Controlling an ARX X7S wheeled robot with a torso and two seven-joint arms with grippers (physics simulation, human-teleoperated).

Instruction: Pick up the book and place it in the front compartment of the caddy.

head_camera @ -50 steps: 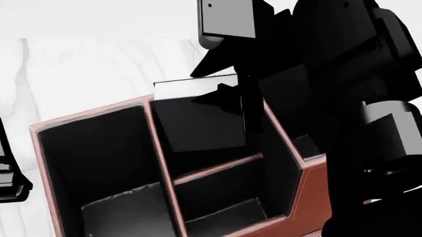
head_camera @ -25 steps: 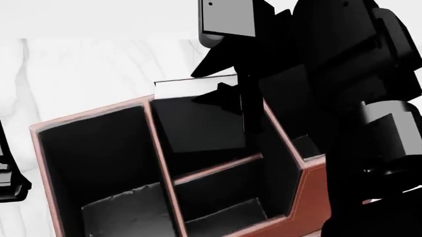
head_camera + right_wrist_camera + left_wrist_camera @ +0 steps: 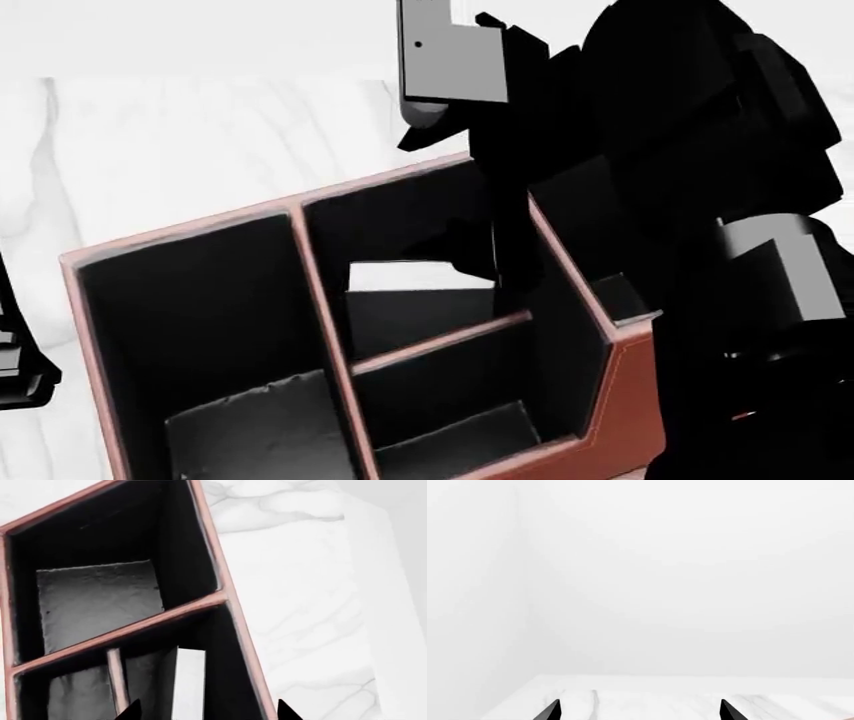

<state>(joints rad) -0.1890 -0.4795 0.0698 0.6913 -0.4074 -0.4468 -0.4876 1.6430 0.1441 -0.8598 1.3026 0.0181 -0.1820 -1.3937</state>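
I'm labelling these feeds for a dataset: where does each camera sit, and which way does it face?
Left wrist: on the left arm, facing a blank white wall over the white marble table; open jaws' tips show.
Head: looks down into the reddish-brown leather caddy; right arm looms.
Right wrist: looks into the caddy; jaws open.
Shared by head and right wrist: thin black book standing in a cell.

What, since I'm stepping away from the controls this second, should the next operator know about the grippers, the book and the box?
Left gripper: open, empty, off to the side over the table.
Right gripper: open, above the box, fingers well apart on either side of the book.
Book: standing inside the deep cell beyond the low divider, white page edge up, below the rim.
Done: the book looks to be placed in the right cell.
Left: probably just lift the right arm straight up and clear without snagging the book or the walls.
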